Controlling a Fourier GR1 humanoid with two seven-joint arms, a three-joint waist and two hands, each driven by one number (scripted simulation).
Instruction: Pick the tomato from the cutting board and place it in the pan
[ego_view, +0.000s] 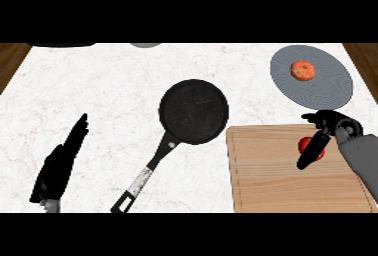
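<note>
- The surface (88, 90) holds a wooden cutting board (288, 185) and a black pan (193, 111), with nothing in the pan yet.
- The right robot hand (325, 131) is open over the tomato (305, 145), right above the board.
- The left robot hand (60, 165) rests open.
- Left to do: grasp it and carry it to the pan.

single head view, steeply down, counter (88, 90) top

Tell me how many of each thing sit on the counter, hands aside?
Pan: 1
Cutting board: 1
Grey plate: 1
Tomato on the board: 1
Orange food on the plate: 1
Black thing at the far edge: 1
Grey thing at the far edge: 1
Total: 7
</note>
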